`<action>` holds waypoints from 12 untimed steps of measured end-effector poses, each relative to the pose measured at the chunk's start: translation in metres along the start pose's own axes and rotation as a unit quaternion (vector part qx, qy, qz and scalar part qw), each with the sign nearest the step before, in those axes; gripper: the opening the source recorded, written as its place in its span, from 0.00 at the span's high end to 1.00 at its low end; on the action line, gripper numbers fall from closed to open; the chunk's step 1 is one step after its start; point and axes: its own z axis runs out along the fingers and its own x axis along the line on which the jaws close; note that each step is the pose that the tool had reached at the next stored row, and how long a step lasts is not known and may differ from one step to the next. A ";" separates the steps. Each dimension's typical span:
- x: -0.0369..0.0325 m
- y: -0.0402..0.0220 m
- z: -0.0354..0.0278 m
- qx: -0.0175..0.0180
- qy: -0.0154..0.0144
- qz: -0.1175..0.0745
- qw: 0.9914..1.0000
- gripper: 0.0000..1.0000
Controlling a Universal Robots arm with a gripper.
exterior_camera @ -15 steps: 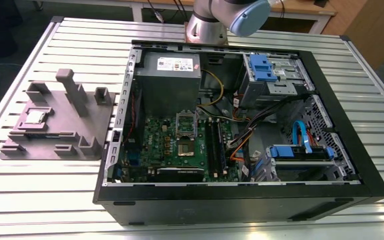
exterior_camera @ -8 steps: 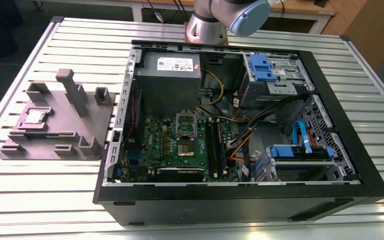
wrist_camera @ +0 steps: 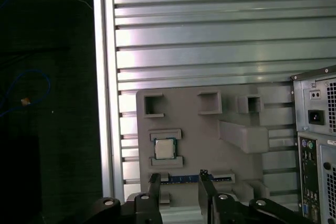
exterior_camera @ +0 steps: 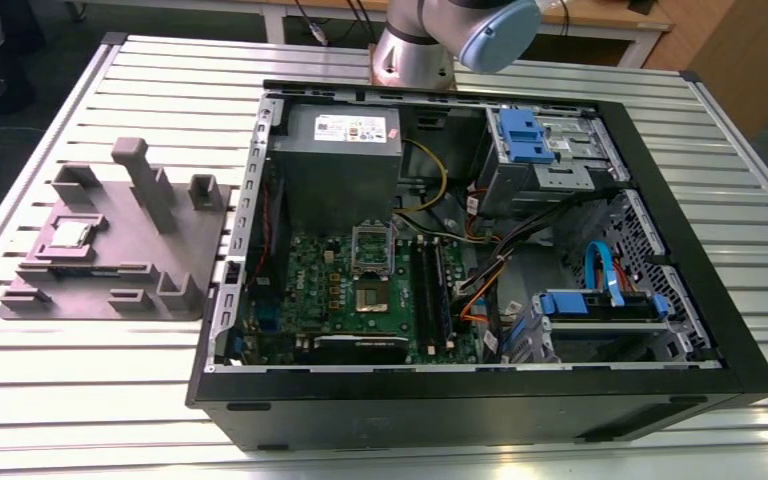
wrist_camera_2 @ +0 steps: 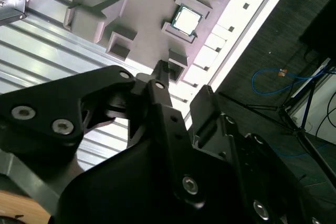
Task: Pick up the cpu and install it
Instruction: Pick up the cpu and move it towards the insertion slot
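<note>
The cpu is a small square chip with a shiny metal top. It lies flat in a recess of the grey holder block, on the slatted table at the exterior view's left, beside the open computer case. Both wrist views show the cpu in its recess. My gripper hovers high up at the exterior view's far left, well away from the chip and not touching it. Its two black fingers stand apart, open, with nothing held. On the motherboard, the silver socket frame stands hinged up.
The open black computer case fills the middle of the slatted metal table; it holds a grey power supply, blue drive bays and cables. A blue-edged strip sits in a holder slot. The holder's upright posts rise near the chip.
</note>
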 end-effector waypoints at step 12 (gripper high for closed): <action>0.0003 0.0002 0.0030 0.000 0.002 -0.022 1.000 0.41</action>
